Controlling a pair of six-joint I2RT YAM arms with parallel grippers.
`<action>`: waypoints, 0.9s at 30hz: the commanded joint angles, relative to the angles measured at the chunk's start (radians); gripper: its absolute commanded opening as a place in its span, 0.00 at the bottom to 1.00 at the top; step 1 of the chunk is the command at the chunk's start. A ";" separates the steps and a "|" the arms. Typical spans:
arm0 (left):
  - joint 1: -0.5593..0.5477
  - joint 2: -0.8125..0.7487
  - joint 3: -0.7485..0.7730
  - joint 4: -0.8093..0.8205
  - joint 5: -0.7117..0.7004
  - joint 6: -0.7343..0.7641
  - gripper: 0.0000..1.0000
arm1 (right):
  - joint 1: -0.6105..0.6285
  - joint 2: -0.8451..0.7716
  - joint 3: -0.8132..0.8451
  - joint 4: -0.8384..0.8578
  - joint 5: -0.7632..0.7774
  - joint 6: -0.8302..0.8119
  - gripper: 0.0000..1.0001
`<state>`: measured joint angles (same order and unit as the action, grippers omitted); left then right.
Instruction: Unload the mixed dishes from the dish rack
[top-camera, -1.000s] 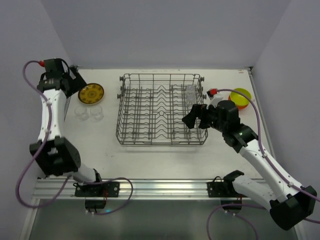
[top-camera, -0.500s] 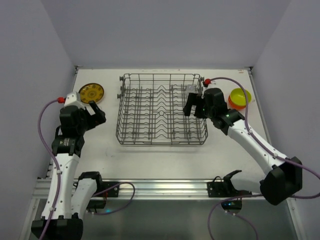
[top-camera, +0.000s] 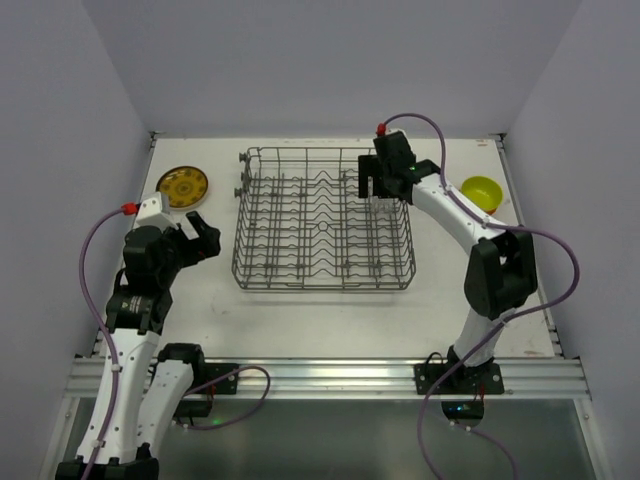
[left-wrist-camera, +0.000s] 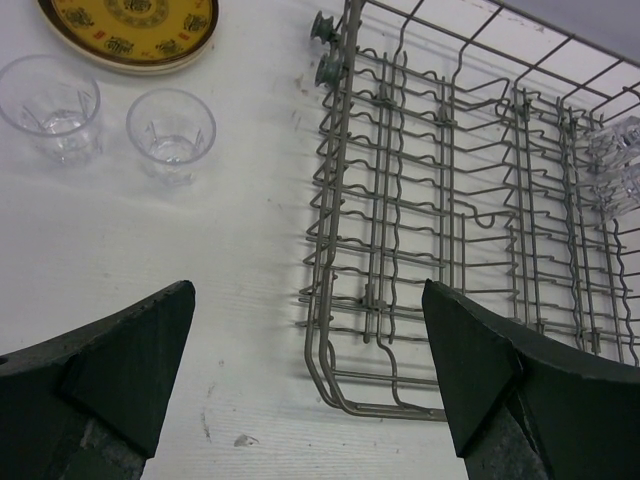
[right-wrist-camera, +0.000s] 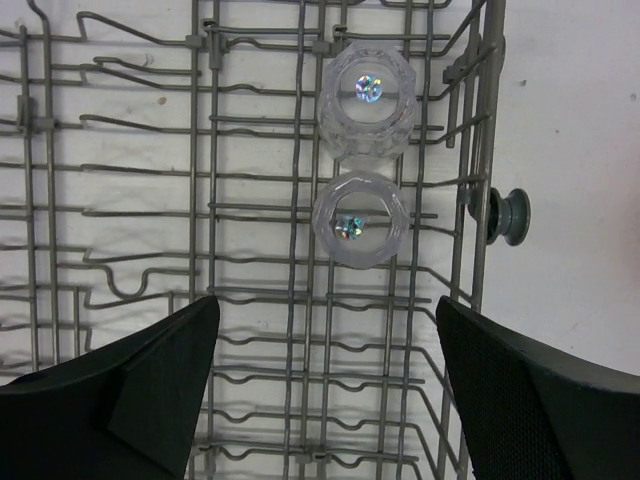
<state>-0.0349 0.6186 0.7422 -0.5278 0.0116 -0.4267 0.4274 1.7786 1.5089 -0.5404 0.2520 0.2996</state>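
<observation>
The dish rack (top-camera: 322, 218) stands at the centre of the table (top-camera: 300, 310), its long sides running left to right. It is almost unloaded. Only two clear glasses remain in it, upside down and touching one another in the far right corner: the farther glass (right-wrist-camera: 367, 103) and the nearer glass (right-wrist-camera: 358, 220), both just inside the right-hand wall of the rack.

Items already out of the rack:
- a patterned plate (top-camera: 183, 187) on the table at far left;
- two upright clear glasses (left-wrist-camera: 49, 102) and (left-wrist-camera: 171, 130), side by side just near of that plate;
- a yellow-green bowl (top-camera: 481, 190) on the table at far right.

The right gripper (right-wrist-camera: 325, 385) hangs directly above the two racked glasses, jaws spread wide, grasping nothing. The left gripper (left-wrist-camera: 310, 365) is also released and empty, positioned over the table left of the rack and aimed at its near left corner.

Judgement: the unloading is in its final stage. The two racked glasses are what is left, and the right gripper is placed to take one.
</observation>
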 joint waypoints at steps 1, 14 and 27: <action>-0.011 -0.005 0.005 0.042 -0.002 0.009 1.00 | -0.018 0.054 0.092 -0.053 0.024 -0.040 0.91; -0.013 0.006 -0.001 0.051 0.005 0.009 1.00 | -0.055 0.222 0.189 -0.082 -0.014 -0.071 0.84; -0.013 0.018 -0.003 0.051 0.010 0.009 1.00 | -0.058 0.300 0.243 -0.089 0.024 -0.074 0.78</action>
<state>-0.0418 0.6384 0.7418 -0.5228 0.0143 -0.4267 0.3725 2.0640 1.7077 -0.6235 0.2501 0.2413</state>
